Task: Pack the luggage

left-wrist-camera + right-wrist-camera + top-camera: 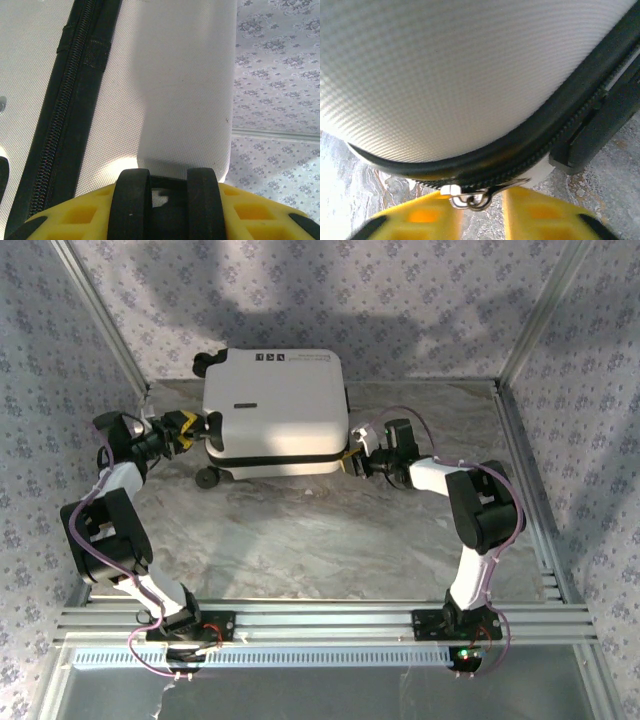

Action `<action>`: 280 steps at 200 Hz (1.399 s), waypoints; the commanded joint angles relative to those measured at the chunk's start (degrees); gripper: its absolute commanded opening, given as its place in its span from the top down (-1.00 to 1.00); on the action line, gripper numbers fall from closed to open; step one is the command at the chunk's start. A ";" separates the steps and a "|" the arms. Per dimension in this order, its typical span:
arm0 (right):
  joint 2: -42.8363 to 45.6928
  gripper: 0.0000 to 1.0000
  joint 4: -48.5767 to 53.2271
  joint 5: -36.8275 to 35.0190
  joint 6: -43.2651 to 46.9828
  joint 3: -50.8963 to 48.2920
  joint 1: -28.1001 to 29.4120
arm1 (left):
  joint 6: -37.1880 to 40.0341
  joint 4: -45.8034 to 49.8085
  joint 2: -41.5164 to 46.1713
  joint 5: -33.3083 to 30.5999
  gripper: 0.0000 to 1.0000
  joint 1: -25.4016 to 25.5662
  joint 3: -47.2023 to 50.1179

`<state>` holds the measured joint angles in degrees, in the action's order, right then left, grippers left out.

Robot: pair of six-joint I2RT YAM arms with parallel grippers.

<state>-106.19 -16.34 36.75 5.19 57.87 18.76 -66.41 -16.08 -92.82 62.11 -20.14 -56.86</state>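
Luggage [275, 410] lies closed at the worktop's [330, 540] far edge. Left gripper [200, 428] meets its left side; its grip cannot be told. Right gripper [346, 458] stands parted around the zipper pull [470, 199].

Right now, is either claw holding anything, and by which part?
On the luggage, the right gripper brackets the zipper pull, not visibly pinching. The left gripper meets its side; hold unclear.

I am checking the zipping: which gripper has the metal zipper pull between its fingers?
The right gripper, at the suitcase's right side; the pull sits between its yellow fingers. The left gripper points at the black side handle.
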 commanded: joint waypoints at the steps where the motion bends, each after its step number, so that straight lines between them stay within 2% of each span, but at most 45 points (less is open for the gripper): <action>1: -0.08 0.75 0.24 1.10 0.08 2.42 0.27 | 1.73 -4.49 0.51 0.56 1.00 -1.13 -3.59; 23: 0.73 1.00 -0.13 1.33 0.35 1.76 0.32 | 1.74 -4.38 0.19 0.56 1.00 -1.13 -3.62; 65: 4.79 1.00 -4.50 -0.98 0.44 -4.20 2.47 | 2.06 -3.52 -0.43 0.59 0.99 -1.26 -4.05; 88: 6.87 1.00 -4.35 -4.68 2.21 -6.77 3.91 | 1.71 -4.79 -0.43 0.59 1.00 -1.30 -3.60; 105: 6.30 1.00 -3.35 -7.95 -0.09 -5.37 2.35 | 0.68 -6.36 -0.27 0.67 1.00 -1.30 -3.17; 145: 4.80 1.00 2.45 -21.73 -7.08 0.28 -0.75 | 0.65 -6.18 0.26 0.69 1.00 -1.30 -3.25; 167: 4.23 1.00 3.27 -21.88 -7.01 2.00 -1.30 | 0.65 -6.18 0.42 0.73 1.00 -1.30 -3.26; 176: 4.00 1.00 3.46 -20.31 -6.53 2.50 -1.47 | 0.63 -6.19 0.50 0.76 1.00 -1.30 -3.14; 209: 4.15 1.00 3.16 -4.73 -2.68 1.29 -2.93 | 0.93 -5.81 0.44 0.91 1.00 -1.30 -3.21; 222: 4.50 0.68 1.43 -0.29 -2.37 -0.55 -3.48 | 1.25 -5.56 0.44 0.96 1.00 -1.30 -3.26; 240: 4.20 0.45 -1.65 4.82 -4.18 -2.22 -4.25 | 1.30 -5.56 0.43 1.07 1.00 -1.30 -3.30; 280: 2.67 0.25 -5.80 10.08 -5.69 -4.57 -4.58 | 1.72 -5.52 0.67 1.24 1.00 -1.30 -3.43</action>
<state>-102.17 -18.41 40.21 0.47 54.74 14.37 -66.02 -16.32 -93.49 62.50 -20.51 -57.28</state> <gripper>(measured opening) 0.354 0.405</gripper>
